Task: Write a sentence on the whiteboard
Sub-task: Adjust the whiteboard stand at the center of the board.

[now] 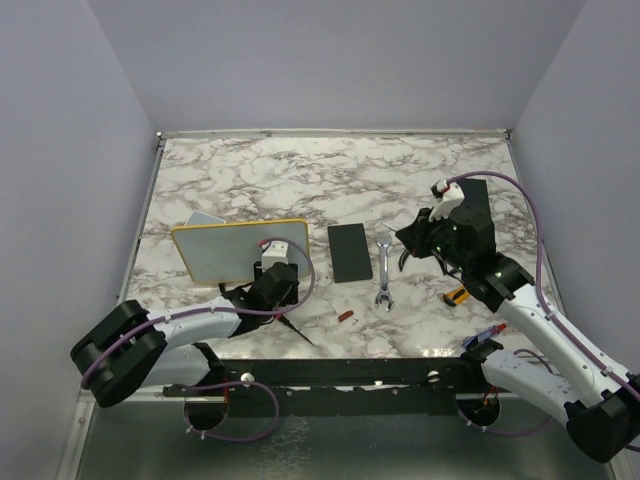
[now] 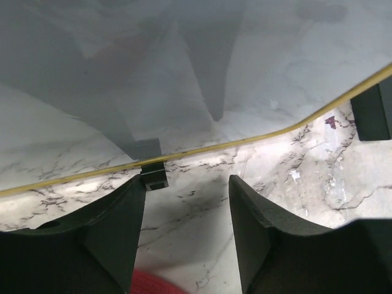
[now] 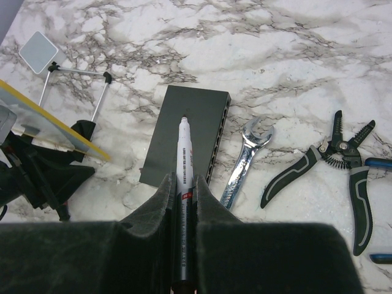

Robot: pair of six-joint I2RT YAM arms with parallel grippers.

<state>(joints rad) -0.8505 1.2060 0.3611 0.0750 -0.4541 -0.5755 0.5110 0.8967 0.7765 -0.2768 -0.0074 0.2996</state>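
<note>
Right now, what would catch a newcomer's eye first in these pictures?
The yellow-framed whiteboard stands propped up on the left, with the left claw open close to its lower edge. The right claw is clamped on a white marker, which points over the black slab at centre.

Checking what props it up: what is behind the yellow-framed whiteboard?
Behind the pale, yellow-framed whiteboard stands a thin wire stand with a pale square plate at its far end. Where the stand meets the board is covered.

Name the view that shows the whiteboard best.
Top external: nearly the whole whiteboard shows, frame and face. Left wrist sees only part of its face and yellow edge, close up; right wrist catches one corner.
</note>
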